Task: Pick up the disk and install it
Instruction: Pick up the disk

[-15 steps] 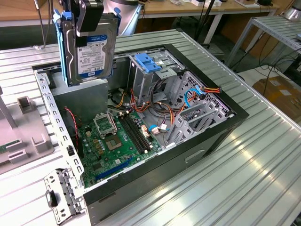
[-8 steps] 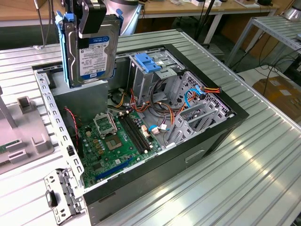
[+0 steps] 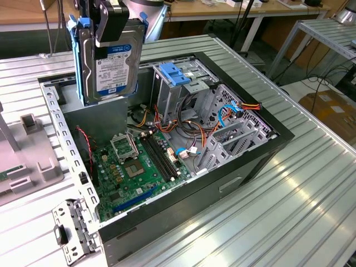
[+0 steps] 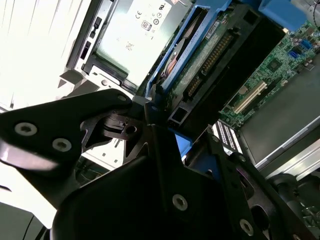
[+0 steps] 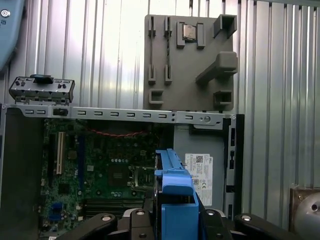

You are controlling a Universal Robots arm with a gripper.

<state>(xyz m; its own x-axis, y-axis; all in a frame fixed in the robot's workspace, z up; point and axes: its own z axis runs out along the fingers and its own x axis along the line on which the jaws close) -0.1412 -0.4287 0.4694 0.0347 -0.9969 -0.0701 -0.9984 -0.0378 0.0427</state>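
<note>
The disk [image 3: 108,67] hangs upright above the back left corner of the open computer case [image 3: 245,161] in the exterior view. Its white-and-blue label faces the camera and blue rails run along its edges. My gripper [image 3: 113,26] is shut on its upper part from above. In the first wrist view the disk's blue rail [image 5: 175,192] sits between my gripper [image 5: 175,222]'s black fingers [image 5: 102,222], above the motherboard [image 5: 100,175]. In the second wrist view the disk's circuit-board side [image 4: 207,57] shows just past my gripper [image 4: 172,127].
Inside the case lie the green motherboard [image 3: 139,164], a grey power-supply box [image 3: 103,119] under the disk, and a metal drive cage with a blue bracket [image 3: 175,73] and loose cables [image 3: 233,114]. A grey fixture [image 3: 28,161] sits on the ribbed metal table [image 3: 289,211].
</note>
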